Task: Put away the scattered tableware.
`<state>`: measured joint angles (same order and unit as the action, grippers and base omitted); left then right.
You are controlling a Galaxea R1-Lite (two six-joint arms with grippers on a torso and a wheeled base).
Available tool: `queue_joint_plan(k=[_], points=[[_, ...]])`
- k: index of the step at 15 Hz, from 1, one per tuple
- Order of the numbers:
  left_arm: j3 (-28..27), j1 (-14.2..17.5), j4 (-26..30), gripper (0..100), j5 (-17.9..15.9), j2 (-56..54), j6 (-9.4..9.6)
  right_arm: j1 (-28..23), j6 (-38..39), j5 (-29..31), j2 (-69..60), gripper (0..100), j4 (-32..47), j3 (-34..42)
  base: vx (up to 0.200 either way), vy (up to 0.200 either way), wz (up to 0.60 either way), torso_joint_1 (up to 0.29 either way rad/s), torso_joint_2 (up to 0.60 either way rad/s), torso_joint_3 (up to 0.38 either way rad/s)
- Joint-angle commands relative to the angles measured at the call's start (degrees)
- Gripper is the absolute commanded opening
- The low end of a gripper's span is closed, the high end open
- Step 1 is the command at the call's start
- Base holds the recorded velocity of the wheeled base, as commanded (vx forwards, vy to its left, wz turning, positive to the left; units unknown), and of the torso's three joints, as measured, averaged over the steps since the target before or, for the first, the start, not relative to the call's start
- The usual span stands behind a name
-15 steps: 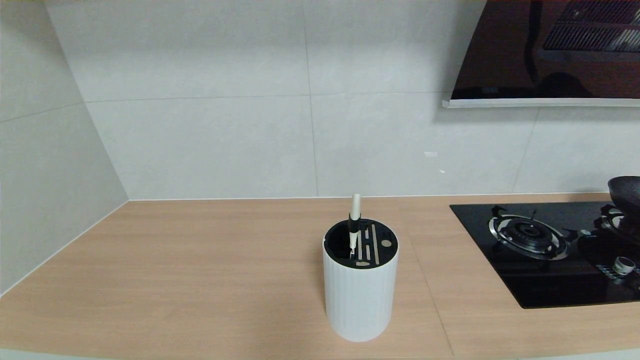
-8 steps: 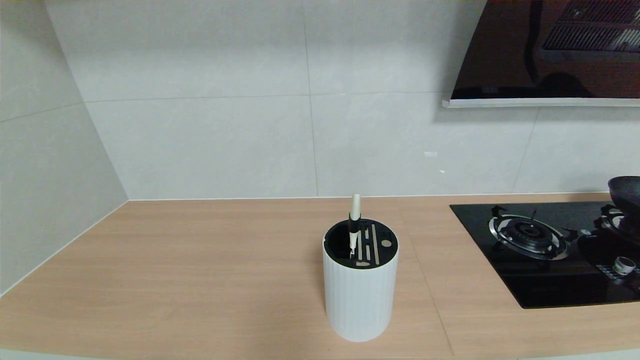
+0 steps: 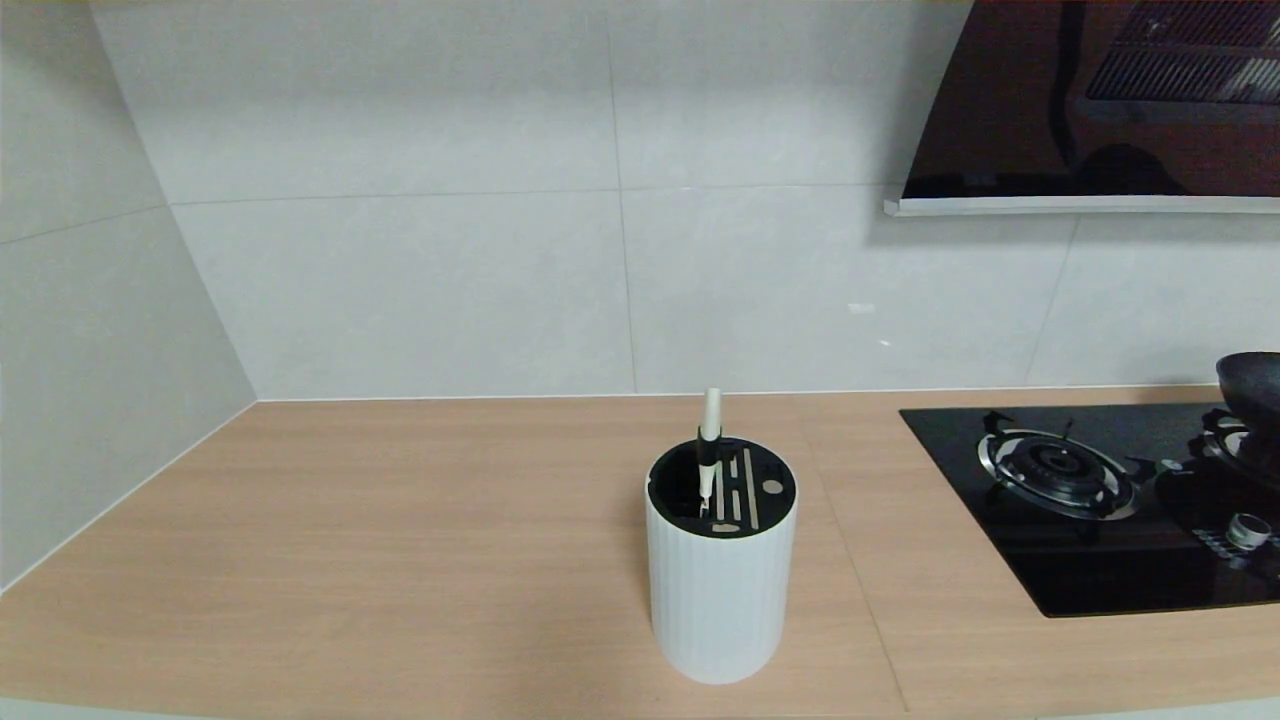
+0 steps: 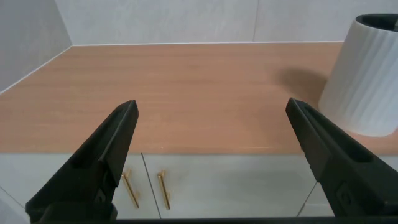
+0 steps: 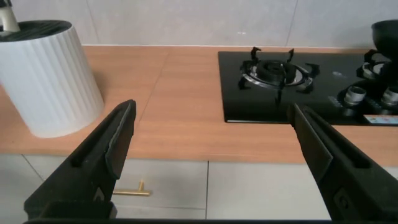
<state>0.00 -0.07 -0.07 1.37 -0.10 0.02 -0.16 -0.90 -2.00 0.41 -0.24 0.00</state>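
Observation:
A white ribbed cylindrical holder [image 3: 720, 590] with a black slotted top stands near the front edge of the wooden counter [image 3: 400, 560]. One utensil with a cream and black handle [image 3: 709, 440] stands upright in a slot. The holder also appears in the left wrist view [image 4: 364, 74] and the right wrist view [image 5: 46, 78]. My left gripper [image 4: 211, 162] is open, held in front of the counter edge, level with the cabinet fronts, with nothing between its fingers. My right gripper [image 5: 211, 162] is open too, low before the counter edge, with nothing held.
A black gas hob [image 3: 1090, 510] with burners lies at the right of the counter, a dark pan [image 3: 1250, 385] on its far burner. A range hood [image 3: 1090, 110] hangs above it. Tiled walls close the back and left. Cabinet doors with gold handles [image 4: 163, 190] are below the counter.

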Motion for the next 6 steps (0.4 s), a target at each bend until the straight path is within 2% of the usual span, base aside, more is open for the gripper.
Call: queue_joint_plan(k=[1,6], points=[[0.0,-0.01,-0.01,100,0.04,0.1,-0.02,0.25,0.02,-0.02,-0.33,100,0.07,0.0,0.0,0.0,0.0,0.0,0.0,0.0],[0.0,-0.01,-0.01,100,0.04,0.1,-0.02,0.25,0.2,-0.02,-0.33,100,-0.02,0.0,0.0,0.0,0.0,0.0,0.0,0.0]])
